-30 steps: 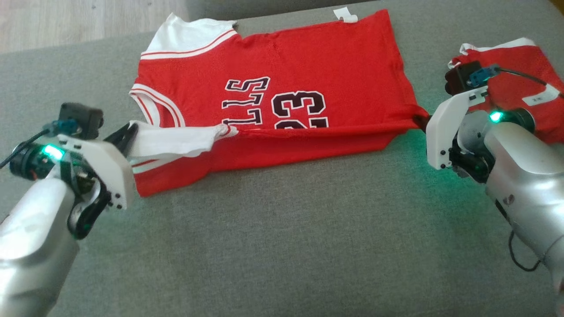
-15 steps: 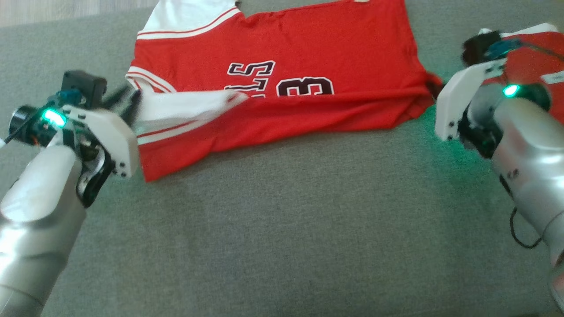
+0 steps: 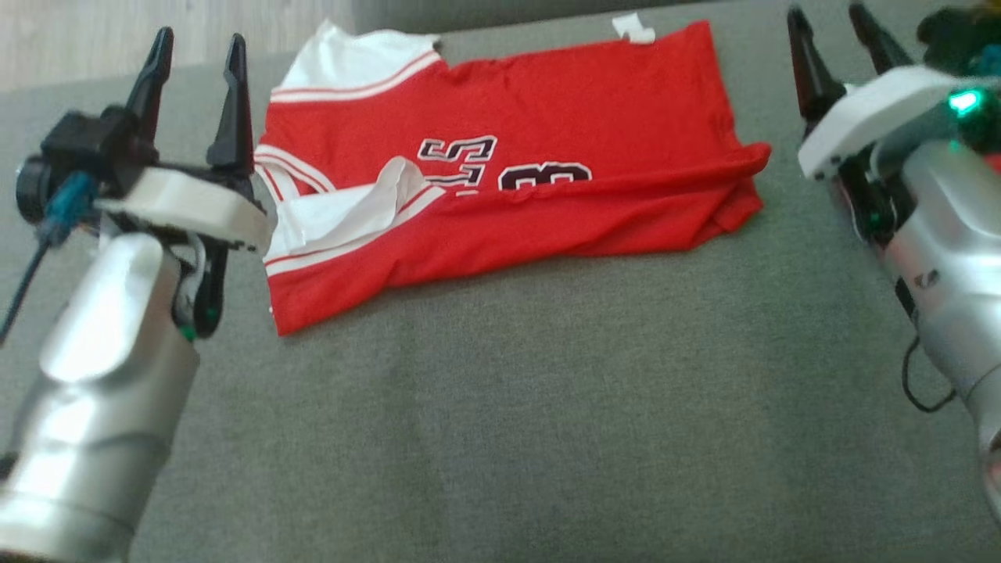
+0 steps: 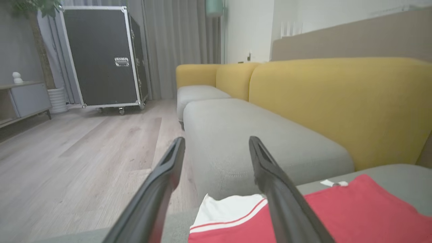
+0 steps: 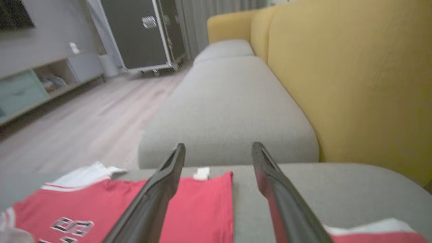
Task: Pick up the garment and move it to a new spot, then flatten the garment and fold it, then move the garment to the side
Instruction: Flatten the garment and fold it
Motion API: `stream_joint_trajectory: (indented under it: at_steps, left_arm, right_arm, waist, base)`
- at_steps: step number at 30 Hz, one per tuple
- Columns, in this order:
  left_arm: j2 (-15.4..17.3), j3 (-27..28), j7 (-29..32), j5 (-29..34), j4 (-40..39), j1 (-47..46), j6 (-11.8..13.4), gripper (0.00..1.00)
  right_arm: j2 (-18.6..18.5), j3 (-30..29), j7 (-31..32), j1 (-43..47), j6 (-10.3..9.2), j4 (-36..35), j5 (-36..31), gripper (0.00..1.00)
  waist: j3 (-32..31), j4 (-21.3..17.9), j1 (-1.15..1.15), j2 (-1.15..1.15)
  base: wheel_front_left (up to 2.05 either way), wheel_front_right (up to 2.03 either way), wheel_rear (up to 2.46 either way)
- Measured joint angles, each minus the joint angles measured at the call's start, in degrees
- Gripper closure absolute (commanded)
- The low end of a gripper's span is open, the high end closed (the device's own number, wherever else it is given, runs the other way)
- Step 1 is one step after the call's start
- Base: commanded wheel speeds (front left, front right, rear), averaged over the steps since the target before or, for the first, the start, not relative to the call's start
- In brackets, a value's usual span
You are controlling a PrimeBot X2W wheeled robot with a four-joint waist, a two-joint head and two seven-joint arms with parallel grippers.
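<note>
The garment (image 3: 547,109) is a red jersey with white sleeves and dark lettering, lying on the grey cushion (image 3: 508,407). Its near edge is folded over the lower part of the number. My left gripper (image 3: 197,43) stands open and empty just left of the jersey's white sleeve, raised off the fabric. My right gripper (image 3: 825,16) is open and empty to the right of the jersey's hem corner. In the left wrist view the open left gripper (image 4: 216,143) points past the jersey (image 4: 354,209). In the right wrist view the open right gripper (image 5: 219,148) points past the jersey (image 5: 202,202).
A second red and white garment (image 5: 371,233) lies on the cushion by my right arm. A yellow sofa back (image 4: 337,101) runs along the far side, with another grey seat (image 4: 253,135) beyond. A black flight case (image 4: 101,57) stands on the wooden floor (image 4: 67,162).
Both grippers have let go of the jersey, opened wide and lifted, fingers now pointing away. The folded near edge has settled onto the jersey. The camera has shifted too.
</note>
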Motion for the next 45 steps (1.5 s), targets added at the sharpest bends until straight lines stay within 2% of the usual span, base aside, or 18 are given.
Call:
stream_joint_trajectory:
  at_steps: [4, 8, 12, 16, 18, 21, 24, 30, 36, 45]
  left_arm:
    - [-0.5, 5.3, -0.3, 1.6, -9.4, 6.9, 2.9, 0.00]
    - [-2.7, 8.8, -0.5, 5.4, -17.7, 16.5, 4.2, 0.00]
    - [-5.8, 11.0, -0.5, 7.4, -21.7, 24.9, 4.4, 0.00]
    - [-7.9, 14.7, -0.5, 9.0, -23.9, 30.4, 4.4, 0.00]
    - [-9.2, 16.6, -0.5, 9.7, -24.7, 32.9, 4.3, 0.00]
    - [-11.4, 18.7, -0.5, 10.2, -25.0, 36.4, 2.7, 0.00]
    - [-12.5, 20.8, -0.5, 11.5, -24.6, 38.4, 1.8, 0.00]
    - [-13.2, 24.7, -0.5, 13.9, -22.2, 38.0, 0.8, 0.00]
    - [-13.1, 26.3, 0.1, 15.3, -12.2, 34.9, 3.6, 0.00]
    - [-11.5, 26.8, 4.7, 16.0, -2.5, 25.3, 5.4, 0.00]
  right_arm:
    - [-1.3, -11.0, -0.2, 3.1, 0.01, -10.9, -7.1, 0.00]
    - [-1.1, -24.5, -0.4, 13.6, 0.01, -21.0, -17.7, 0.00]
    - [4.3, -32.3, -0.4, 27.7, 0.01, -26.9, -27.5, 0.00]
    - [10.8, -37.2, -0.4, 36.9, 0.01, -31.5, -33.6, 0.00]
    - [12.4, -38.9, -0.4, 39.7, 0.01, -33.3, -35.8, 0.00]
    - [13.3, -41.6, -0.4, 43.6, 0.01, -35.7, -37.0, 0.00]
    - [13.3, -42.5, -0.4, 46.7, 0.01, -37.2, -37.2, 0.00]
    - [13.8, -39.6, -0.4, 47.3, 0.01, -40.3, -34.7, 0.00]
    - [13.9, -38.7, -0.4, 46.2, 0.00, -42.9, -33.5, 0.00]
    - [13.9, -38.4, -0.4, 45.5, 0.00, -45.5, -32.0, 0.00]
  waist:
    - [-2.3, -0.4, -0.01, 0.00]
    - [-4.4, -0.7, -0.01, 0.00]
    - [-6.1, -0.9, -0.01, 0.00]
    - [-7.5, -1.4, -0.01, 0.00]
    - [-8.0, -1.9, -0.01, 0.00]
    - [-8.4, -2.5, -0.01, 0.00]
    - [-8.4, -3.0, 0.00, 0.00]
    - [-7.3, -4.2, 0.00, 0.00]
    - [-4.9, -5.4, 0.01, 0.00]
    - [-0.5, -6.7, 0.01, 0.00]
  base:
    - [0.00, 0.00, 0.00]
    - [0.00, 0.00, 0.00]
    - [0.00, 0.00, 0.00]
    - [0.00, 0.00, 0.00]
    - [0.00, 0.00, 0.00]
    - [0.00, 0.00, 0.00]
    - [0.00, 0.00, 0.00]
    - [0.00, 0.00, 0.00]
    - [0.00, 0.00, 0.00]
    - [0.00, 0.00, 0.00]
